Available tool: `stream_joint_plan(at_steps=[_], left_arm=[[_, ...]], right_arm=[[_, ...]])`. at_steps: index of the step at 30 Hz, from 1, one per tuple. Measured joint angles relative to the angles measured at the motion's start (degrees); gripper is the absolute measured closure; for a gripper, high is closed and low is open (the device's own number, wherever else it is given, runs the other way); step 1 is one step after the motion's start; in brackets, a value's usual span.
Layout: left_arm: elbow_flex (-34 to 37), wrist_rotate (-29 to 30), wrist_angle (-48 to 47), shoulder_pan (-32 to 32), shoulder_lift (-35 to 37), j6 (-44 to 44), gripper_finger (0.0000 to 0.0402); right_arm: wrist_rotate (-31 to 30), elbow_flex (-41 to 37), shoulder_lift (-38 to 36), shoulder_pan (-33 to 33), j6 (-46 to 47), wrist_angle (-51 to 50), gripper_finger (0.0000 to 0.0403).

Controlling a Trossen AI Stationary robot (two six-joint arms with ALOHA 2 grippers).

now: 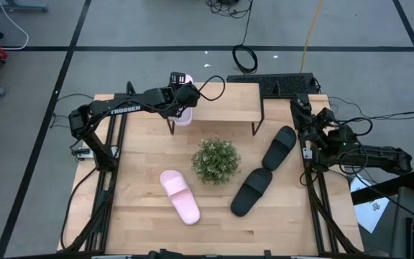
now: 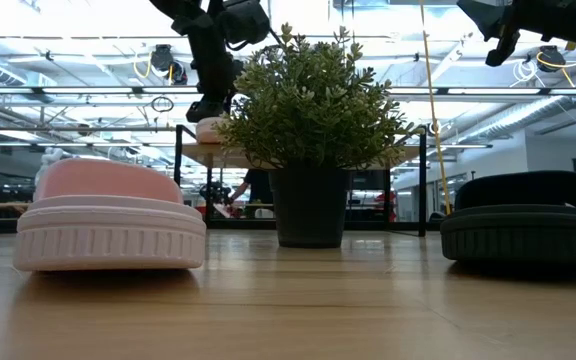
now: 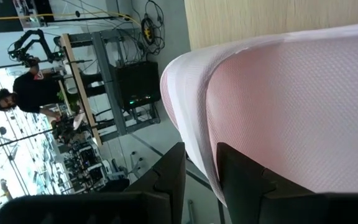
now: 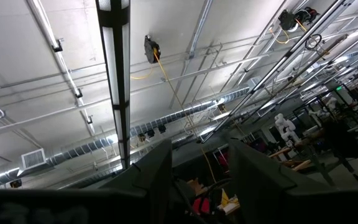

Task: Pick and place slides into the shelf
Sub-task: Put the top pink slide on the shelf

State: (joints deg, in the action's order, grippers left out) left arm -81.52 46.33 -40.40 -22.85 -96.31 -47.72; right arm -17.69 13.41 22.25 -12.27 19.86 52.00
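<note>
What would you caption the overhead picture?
Left gripper holds a pink slide at the shelf; three slides remain around a potted plant.

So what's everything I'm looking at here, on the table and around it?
Pink slide: one, pale pink, lying near the table's front, left of the plant.
Second pink slide: one, pale pink, held at the shelf's left end.
Black slides: two, black, right of the plant, one behind the other.
Plant: one, green in a dark pot, mid-table.
Shelf: one, light wood top on black legs, at the table's back edge.
Keyboard: one, black, behind the shelf.
Left gripper: closed on the second pink slide.
Right gripper: empty, raised at the table's right edge.
</note>
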Motion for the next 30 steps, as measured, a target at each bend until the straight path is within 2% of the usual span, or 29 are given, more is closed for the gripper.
stream_joint_plan(at_steps=[21,30], left_arm=[[0.00,-0.16,0.13,0.13,0.00,1.75,0.0305],[0.00,-2.43,-0.46,1.00,0.00,1.97,0.0305]], right_arm=[[0.00,0.00,0.01,-0.01,0.02,0.01,0.0255],[0.00,0.00,0.01,-0.01,0.02,-0.01,0.0255]])
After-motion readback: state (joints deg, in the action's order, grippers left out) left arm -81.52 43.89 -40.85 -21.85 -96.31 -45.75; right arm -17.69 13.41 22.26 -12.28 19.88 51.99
